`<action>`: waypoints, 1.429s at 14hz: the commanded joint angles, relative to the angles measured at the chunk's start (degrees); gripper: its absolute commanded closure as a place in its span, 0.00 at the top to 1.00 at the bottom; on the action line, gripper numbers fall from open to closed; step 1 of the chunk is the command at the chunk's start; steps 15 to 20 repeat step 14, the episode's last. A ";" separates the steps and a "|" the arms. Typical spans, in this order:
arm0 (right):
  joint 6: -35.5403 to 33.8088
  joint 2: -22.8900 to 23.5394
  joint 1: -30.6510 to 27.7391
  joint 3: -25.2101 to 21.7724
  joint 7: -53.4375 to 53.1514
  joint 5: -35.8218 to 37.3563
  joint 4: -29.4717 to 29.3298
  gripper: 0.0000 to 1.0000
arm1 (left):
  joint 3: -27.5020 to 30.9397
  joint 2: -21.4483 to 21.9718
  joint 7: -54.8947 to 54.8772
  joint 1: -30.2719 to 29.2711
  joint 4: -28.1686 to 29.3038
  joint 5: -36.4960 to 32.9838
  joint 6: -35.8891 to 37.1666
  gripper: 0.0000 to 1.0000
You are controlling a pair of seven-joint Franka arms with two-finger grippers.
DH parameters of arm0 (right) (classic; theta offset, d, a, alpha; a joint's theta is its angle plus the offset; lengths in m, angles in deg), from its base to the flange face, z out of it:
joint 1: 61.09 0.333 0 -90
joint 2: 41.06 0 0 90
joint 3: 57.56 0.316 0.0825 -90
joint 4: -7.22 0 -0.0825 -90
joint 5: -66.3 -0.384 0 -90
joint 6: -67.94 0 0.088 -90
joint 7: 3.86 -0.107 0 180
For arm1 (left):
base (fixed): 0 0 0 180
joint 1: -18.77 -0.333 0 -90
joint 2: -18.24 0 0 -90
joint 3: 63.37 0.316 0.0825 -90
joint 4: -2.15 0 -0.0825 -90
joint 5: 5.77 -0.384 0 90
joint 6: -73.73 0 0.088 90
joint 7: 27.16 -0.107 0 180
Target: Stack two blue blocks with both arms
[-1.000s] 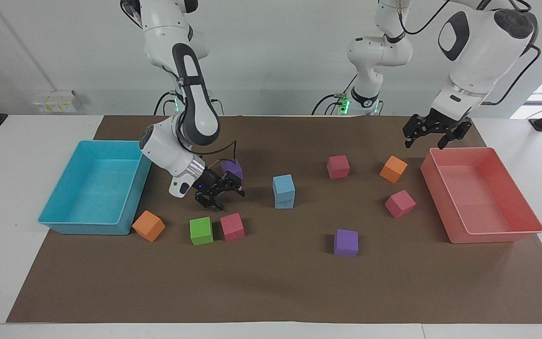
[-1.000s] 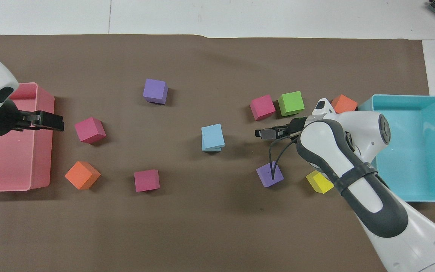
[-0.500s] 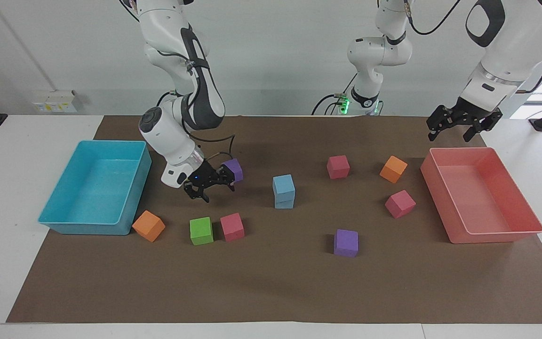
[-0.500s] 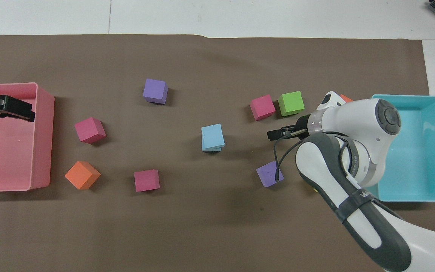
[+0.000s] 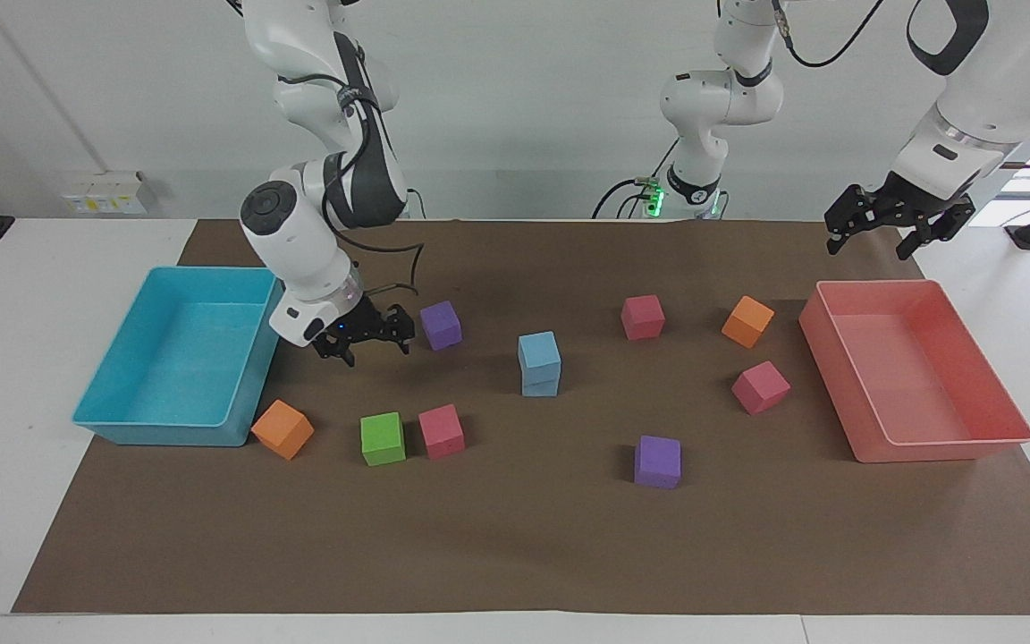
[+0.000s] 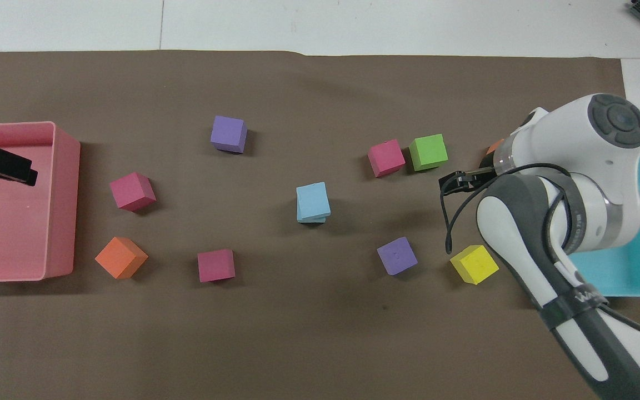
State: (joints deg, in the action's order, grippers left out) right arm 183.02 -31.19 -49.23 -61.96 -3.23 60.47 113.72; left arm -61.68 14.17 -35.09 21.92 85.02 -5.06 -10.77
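Standing near the middle of the brown mat (image 5: 515,546), the two blue blocks (image 5: 539,362) form a finished upright stack, one cube on the other; the overhead view shows the upper cube turned slightly off the lower one, whose edge peeks out beneath. Cubes have no long axis; the stack's runs vertical.

Surrounding items. Toward the right arm's end: a purple cube (image 5: 440,324) nearer the robots, a green cube (image 5: 383,438) touching or just beside a pink cube (image 5: 442,431) farther from them, an orange cube (image 5: 282,428) just beside the turquoise tray (image 5: 122,420), and a yellow cube (image 6: 474,264) seen only from overhead. Toward the left arm's end: a second pink cube (image 5: 642,316), a second orange cube (image 5: 747,321), a third pink cube (image 5: 760,386) and the pink tray (image 5: 944,447). A second purple cube (image 5: 657,461) lies farther from the robots. Nothing touches or crowds the stack.

Grippers. The right gripper (image 5: 363,333) hangs low over the mat between the turquoise tray and the nearer purple cube, jaws spread, holding nothing. The left gripper (image 5: 898,219) is raised high over the pink tray's end of the mat, jaws likewise spread and empty.

Writing. Pale lettering on the right arm's dark band cannot be read in full.
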 commanded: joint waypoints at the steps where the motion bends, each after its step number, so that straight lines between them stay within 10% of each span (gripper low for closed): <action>1: -2.40 -0.55 -2.37 0.53 -2.12 3.46 -1.91 1.00 | -0.72 1.07 -0.51 -0.86 0.81 -0.63 1.26 1.00; 20: -10.91 -11.17 -10.55 0.35 -1.94 6.53 -3.84 1.00 | -0.72 3.71 0.02 -0.77 5.20 -0.63 1.00 1.00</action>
